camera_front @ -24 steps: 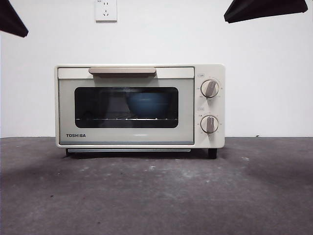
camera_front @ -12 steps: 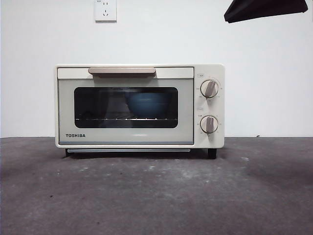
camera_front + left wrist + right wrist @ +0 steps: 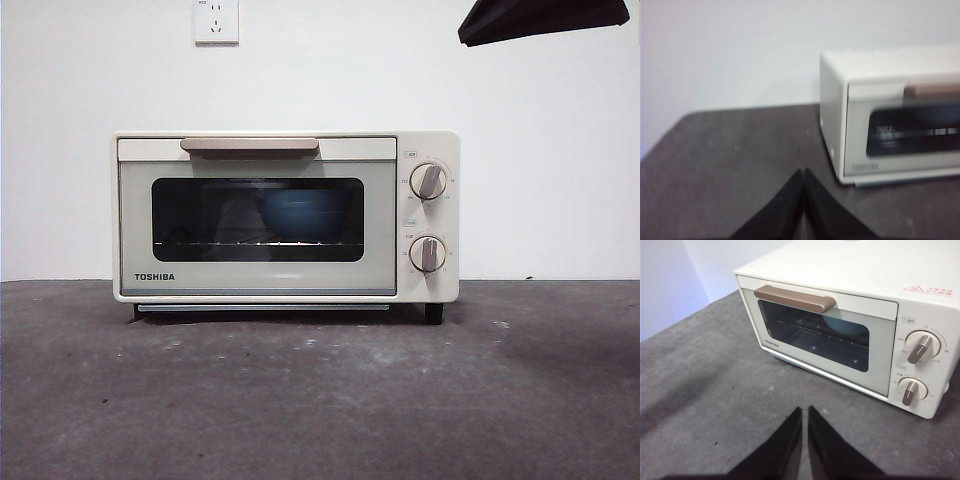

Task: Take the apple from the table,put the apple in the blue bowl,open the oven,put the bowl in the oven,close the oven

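- Two arms were in the front view a second ago, one dark tip at each top corner; now only the one at the upper right remains, and the upper left corner shows bare wall. I judge the arm that left has pulled back from its work.
- Nothing else differs: the oven sits on the counter as before, door shut, beige handle flat against the top of the door.
- Behind the dark door glass the blue bowl rests on the wire rack, right of the window's middle. The right wrist view shows its rim through the glass too.
- No apple shows on the counter in any view. It is presumably in the bowl, but the glass is too dark to tell.
- With the bowl inside and the door closed, I judge every step of the task done; what remains is for the arms to park.
- Left gripper: held above bare counter, off the oven's side on the end away from the knobs, well apart from it. Its jaws are pressed together, holding nothing. This view is blurred.
- Right gripper: raised before the oven front, well apart from the door, looking down on the handle and both knobs. Its jaws stand almost together with only a thin slit between them, and they hold nothing.
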